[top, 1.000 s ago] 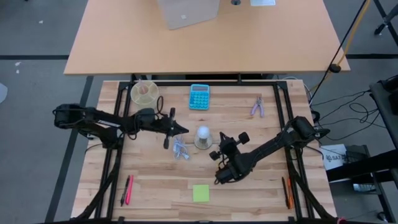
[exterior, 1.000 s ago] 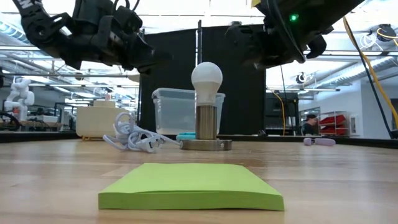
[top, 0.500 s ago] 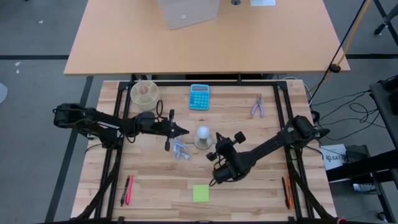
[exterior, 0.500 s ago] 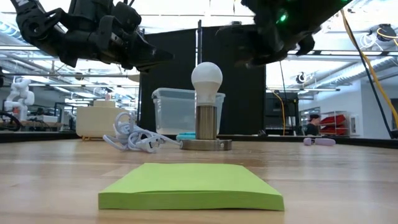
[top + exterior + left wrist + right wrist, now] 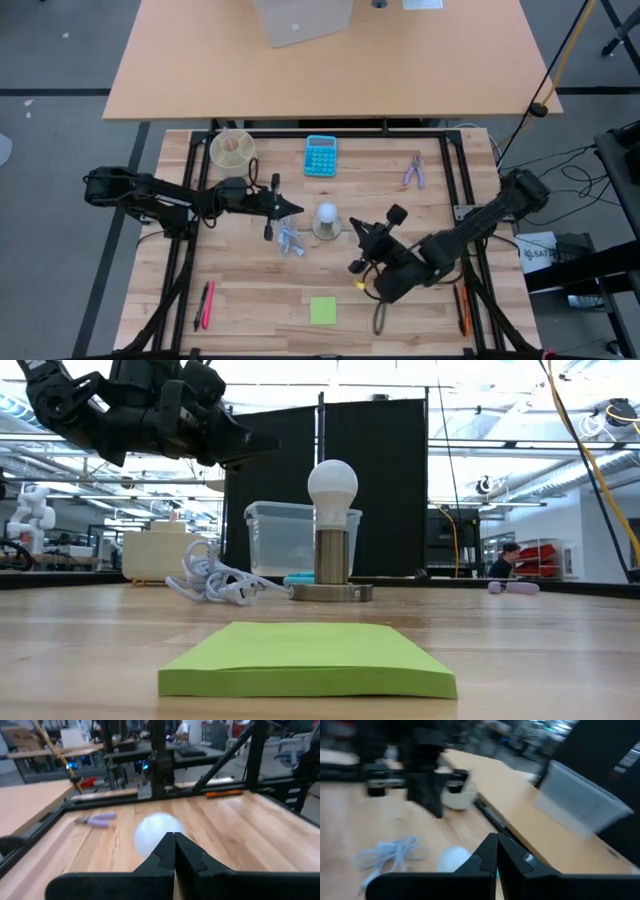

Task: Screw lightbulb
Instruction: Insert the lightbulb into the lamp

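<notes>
While the lightbulb [image 5: 326,213] stood in its socket [image 5: 331,592], apparently seated, both our pincers, left [image 5: 296,210] and right [image 5: 366,248], were closed and empty beside it; withdrawal seemed next.

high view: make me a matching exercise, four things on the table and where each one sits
Things:
1. lightbulb
2. blue calculator
3. green sticky notes
4. purple pliers

Places:
A. near edge of the table, middle
B. far edge, middle
C. far side, toward the right arm's side
D. table centre, upright in its socket base, just past the left gripper's tip

Pairs: 1-D, 2-B, 3-A, 4-C
</notes>
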